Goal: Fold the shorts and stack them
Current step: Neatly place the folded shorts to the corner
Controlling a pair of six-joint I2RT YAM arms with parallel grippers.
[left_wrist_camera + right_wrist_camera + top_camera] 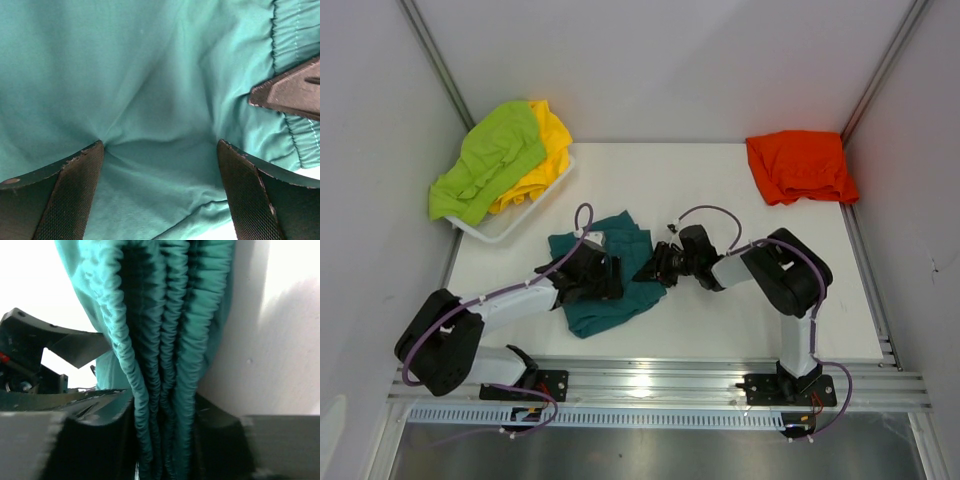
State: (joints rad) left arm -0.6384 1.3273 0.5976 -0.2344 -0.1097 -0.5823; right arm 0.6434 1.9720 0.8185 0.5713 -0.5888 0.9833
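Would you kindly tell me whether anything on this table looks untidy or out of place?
Yes: the lime green shorts and yellow shorts are heaped in the white tray at the far left, spilling over its rim. The orange shorts lie folded at the far right corner.

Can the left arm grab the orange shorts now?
Probably not: the bright orange fabric shorts lie in the far right corner, the right arm sits between, and the left gripper rests open on the teal shorts.

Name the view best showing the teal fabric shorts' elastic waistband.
Right wrist: the waistband fills the frame, bunched in the right gripper. Left wrist catches an edge strip; top external shows no waistband detail.
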